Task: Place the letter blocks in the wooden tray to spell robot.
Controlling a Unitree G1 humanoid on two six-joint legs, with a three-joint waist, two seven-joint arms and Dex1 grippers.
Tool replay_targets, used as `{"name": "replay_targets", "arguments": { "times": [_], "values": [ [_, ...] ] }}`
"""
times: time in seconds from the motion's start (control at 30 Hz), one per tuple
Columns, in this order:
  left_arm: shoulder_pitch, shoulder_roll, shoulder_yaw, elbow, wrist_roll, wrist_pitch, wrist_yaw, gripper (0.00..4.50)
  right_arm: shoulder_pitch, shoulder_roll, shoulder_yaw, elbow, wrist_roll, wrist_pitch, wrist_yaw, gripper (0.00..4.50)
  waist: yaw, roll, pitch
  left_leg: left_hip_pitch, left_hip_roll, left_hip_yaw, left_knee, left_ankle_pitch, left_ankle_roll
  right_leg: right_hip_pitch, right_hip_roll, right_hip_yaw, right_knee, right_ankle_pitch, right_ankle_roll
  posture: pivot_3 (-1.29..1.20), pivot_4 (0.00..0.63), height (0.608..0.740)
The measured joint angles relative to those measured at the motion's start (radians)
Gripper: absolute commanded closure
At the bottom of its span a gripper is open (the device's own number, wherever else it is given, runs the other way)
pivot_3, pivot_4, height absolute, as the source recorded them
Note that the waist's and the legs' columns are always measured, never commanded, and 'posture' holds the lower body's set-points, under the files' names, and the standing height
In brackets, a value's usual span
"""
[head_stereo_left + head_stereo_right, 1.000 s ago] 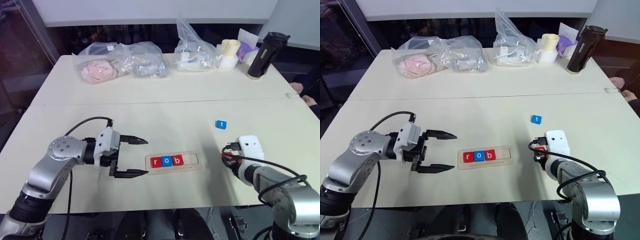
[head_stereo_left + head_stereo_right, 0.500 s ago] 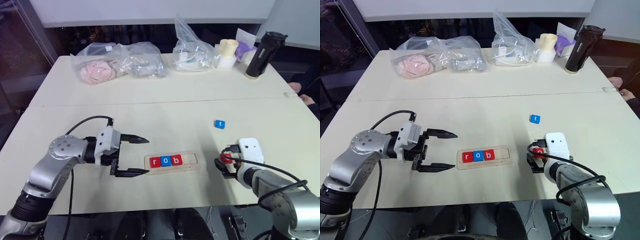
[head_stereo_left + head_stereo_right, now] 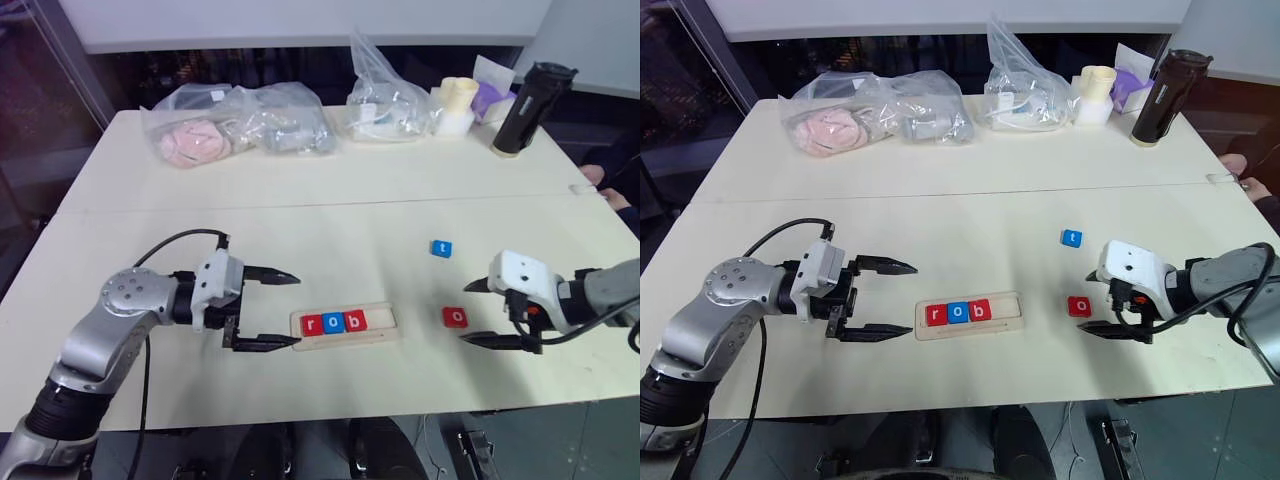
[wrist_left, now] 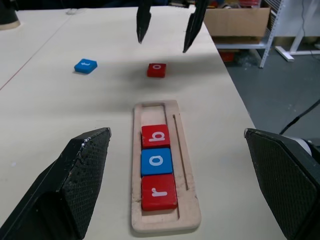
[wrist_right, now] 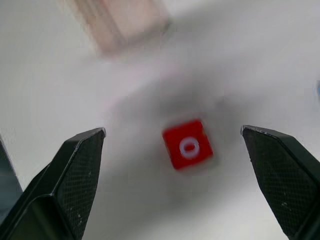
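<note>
The tray [image 3: 343, 324] is lying on the worktop [image 3: 330, 230], carrying three blocks at its left end: red r [image 3: 311, 324], blue o [image 3: 333, 323] and red b [image 3: 353, 321]; its right end is showing bare wood. The left hand [image 3: 276, 311] is hovering just left of the tray, fingers spread apart and gripping nothing. The red o [image 3: 455, 317] is lying flat on the worktop right of the tray. The right hand [image 3: 472, 313] is pointing at it, fingers wide apart, apart from it. The blue t [image 3: 441, 248] is resting farther back.
</note>
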Motion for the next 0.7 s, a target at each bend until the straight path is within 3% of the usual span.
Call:
{"name": "replay_targets", "arguments": {
  "times": [0.23,0.7],
  "values": [
    [0.01,0.021,0.003,-0.003,0.0,0.001,-0.001,0.0,-0.095,0.072,0.101,0.247,-0.097,-0.194,0.079,0.03,0.003,0.001,0.0,0.0,0.0,-0.001,0.0,0.0,0.0,-0.001,0.0,0.0,0.001,0.0,0.0,0.0,0.15,0.74],
    [0.025,0.036,0.01,-0.025,-0.002,0.003,0.008,0.0,-0.08,0.143,0.1,0.272,-0.113,-0.202,0.037,0.03,0.004,0.001,0.0,0.0,0.0,-0.001,0.0,0.0,-0.001,-0.001,-0.002,0.0,0.0,0.0,-0.001,0.0,0.15,0.74]
  ]
}}
